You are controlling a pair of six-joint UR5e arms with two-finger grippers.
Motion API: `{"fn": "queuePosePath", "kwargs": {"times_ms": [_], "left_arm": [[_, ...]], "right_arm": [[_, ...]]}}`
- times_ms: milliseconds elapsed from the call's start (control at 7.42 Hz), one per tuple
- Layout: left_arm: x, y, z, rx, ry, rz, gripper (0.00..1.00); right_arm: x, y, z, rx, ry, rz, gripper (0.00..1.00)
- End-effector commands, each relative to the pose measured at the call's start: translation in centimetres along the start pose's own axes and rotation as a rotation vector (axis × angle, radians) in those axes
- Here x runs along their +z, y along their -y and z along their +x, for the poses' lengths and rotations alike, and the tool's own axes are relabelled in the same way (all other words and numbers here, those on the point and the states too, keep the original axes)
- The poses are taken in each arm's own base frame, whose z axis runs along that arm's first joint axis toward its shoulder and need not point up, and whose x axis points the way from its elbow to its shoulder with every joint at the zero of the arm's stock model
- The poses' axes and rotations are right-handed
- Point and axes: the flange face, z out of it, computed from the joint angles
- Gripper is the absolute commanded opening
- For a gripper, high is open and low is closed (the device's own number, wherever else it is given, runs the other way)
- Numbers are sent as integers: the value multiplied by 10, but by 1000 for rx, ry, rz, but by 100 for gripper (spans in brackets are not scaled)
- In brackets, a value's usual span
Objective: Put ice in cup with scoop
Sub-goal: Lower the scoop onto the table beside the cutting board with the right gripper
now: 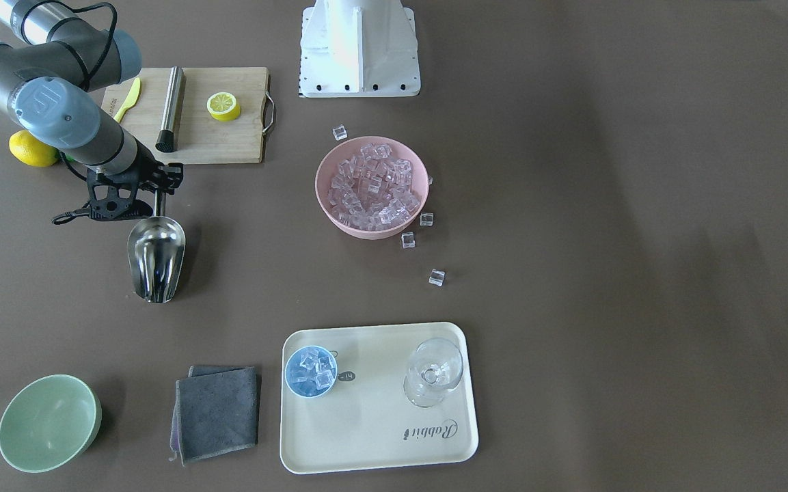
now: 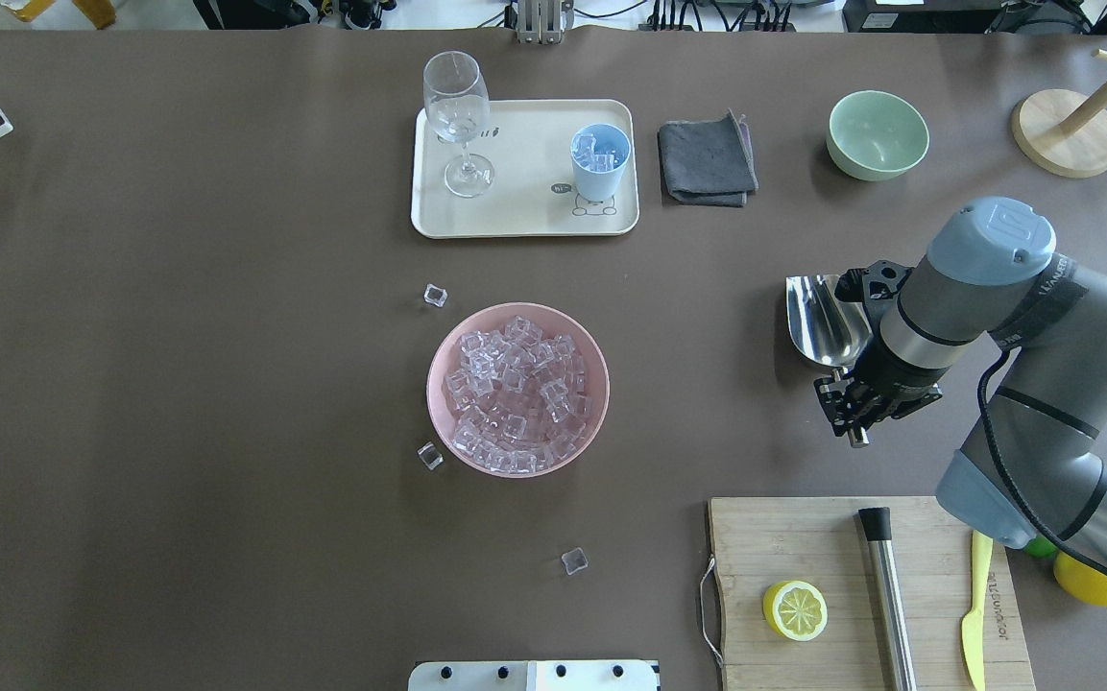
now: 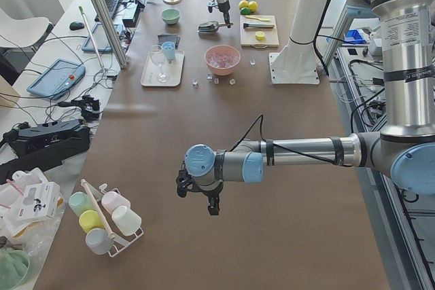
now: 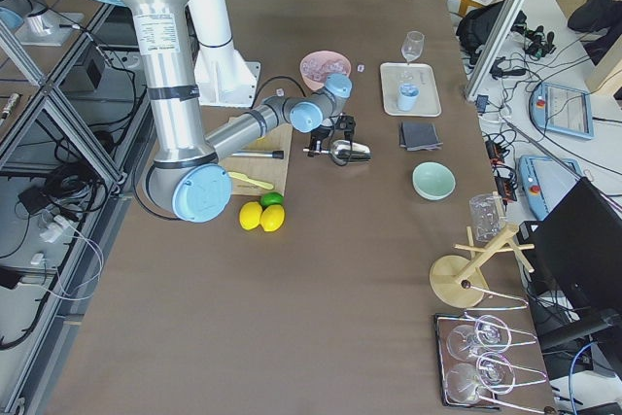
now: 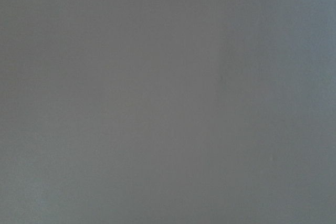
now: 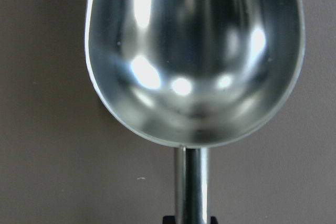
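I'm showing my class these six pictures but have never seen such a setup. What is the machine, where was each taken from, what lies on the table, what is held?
Two robot arms stand at a table. Four pictures come from fixed cameras: across the table, over the robot's shoulders and from each end; two from wrist cameras. The right gripper holds an empty steel scoop by its handle. A pink bowl holds ice, loose cubes nearby. The blue cup, on a tray beside a glass, has ice too. The left gripper hangs above the table.
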Motion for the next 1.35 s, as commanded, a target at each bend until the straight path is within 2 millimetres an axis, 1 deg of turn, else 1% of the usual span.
{"fn": "queuePosePath", "kwargs": {"times_ms": [0,135,269,673,943,1078,1212], "left_arm": [[14,3,16,38,4,-33,98],[19,3,21,49,6,-44,98],[19,4,21,51,6,-43,98],[20,4,18,44,6,-47,98],[20,4,19,45,6,-46,98],[19,4,20,47,6,-44,98],[20,4,19,45,6,-46,98]], "right_arm": [[-1,0,-3,-3,4,-2,45],[-2,1,-6,-6,6,1,88],[-2,1,-6,-9,9,-2,100],[-4,0,-8,-19,12,2,100],[-11,-4,-11,-24,21,1,100],[-22,0,-2,-13,25,16,100],[-44,9,18,-5,23,38,100]]}}
